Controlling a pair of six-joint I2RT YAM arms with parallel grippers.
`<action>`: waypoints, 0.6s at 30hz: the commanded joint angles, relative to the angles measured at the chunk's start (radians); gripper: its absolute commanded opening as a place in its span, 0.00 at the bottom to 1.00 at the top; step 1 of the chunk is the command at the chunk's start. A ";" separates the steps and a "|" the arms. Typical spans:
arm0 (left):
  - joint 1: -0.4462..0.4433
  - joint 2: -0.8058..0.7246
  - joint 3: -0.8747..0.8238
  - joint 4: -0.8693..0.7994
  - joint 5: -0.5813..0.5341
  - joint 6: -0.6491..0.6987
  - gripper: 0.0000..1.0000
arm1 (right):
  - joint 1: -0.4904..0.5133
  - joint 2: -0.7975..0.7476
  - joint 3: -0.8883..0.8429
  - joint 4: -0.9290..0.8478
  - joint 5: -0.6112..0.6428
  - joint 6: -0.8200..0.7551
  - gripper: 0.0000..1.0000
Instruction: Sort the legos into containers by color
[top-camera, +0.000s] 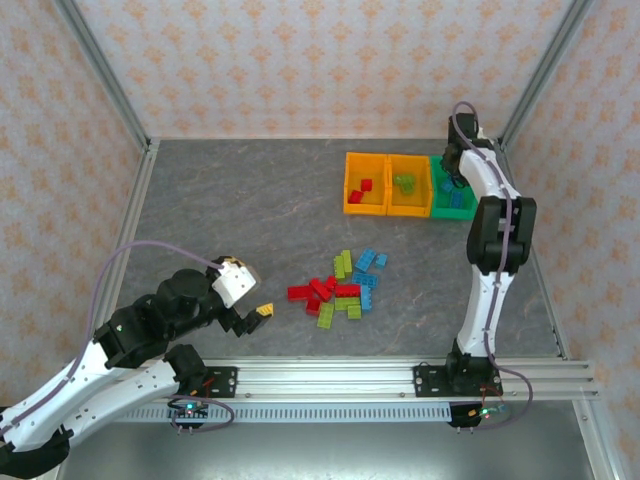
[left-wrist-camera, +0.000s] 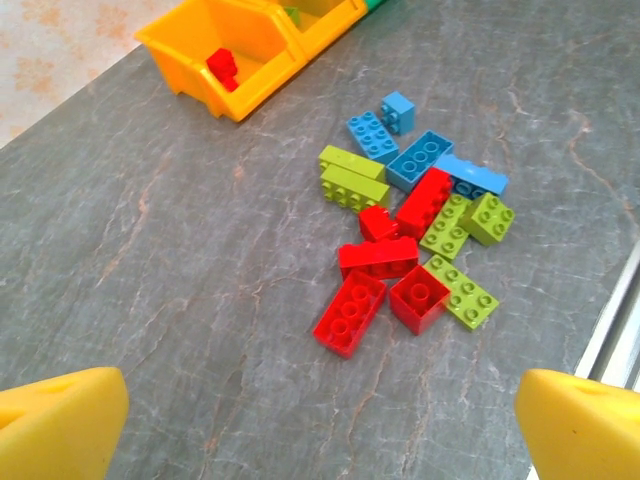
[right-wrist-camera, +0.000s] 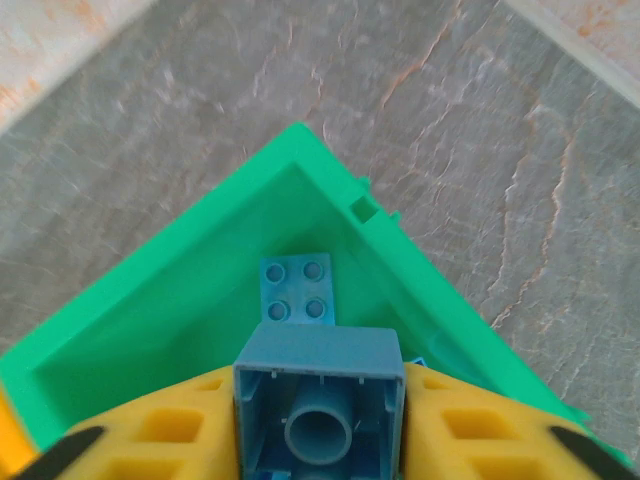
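Grey surface (top-camera: 250, 200), green bin (right-wrist-camera: 170, 290) at far right. Gripping a blue brick (right-wrist-camera: 318, 400) in right claw (right-wrist-camera: 318, 440) above it, left claw (left-wrist-camera: 320, 425) wide open. Let go low, inside the walls.

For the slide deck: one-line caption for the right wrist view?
Right gripper grips a blue brick above the green bin; a second blue brick lies inside.

No legible text, number, brand or sign in any view. The studs of the bricks (left-wrist-camera: 425, 200) on the tabletop (left-wrist-camera: 180, 280) are too small to show embossed lettering. The underside of the blue brick (right-wrist-camera: 318, 400) is plain. The wall covering (top-camera: 300, 60) bears a repeated ornamental motif without lettering.
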 joint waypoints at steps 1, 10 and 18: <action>0.011 0.015 -0.006 0.037 -0.110 -0.052 1.00 | 0.003 -0.049 0.066 -0.132 0.005 0.006 0.47; 0.035 0.097 0.038 0.055 -0.204 -0.260 1.00 | 0.035 -0.491 -0.434 0.083 -0.227 0.123 0.57; 0.037 0.329 0.078 0.119 -0.303 -0.774 0.99 | 0.261 -0.995 -0.831 0.087 -0.477 0.045 0.65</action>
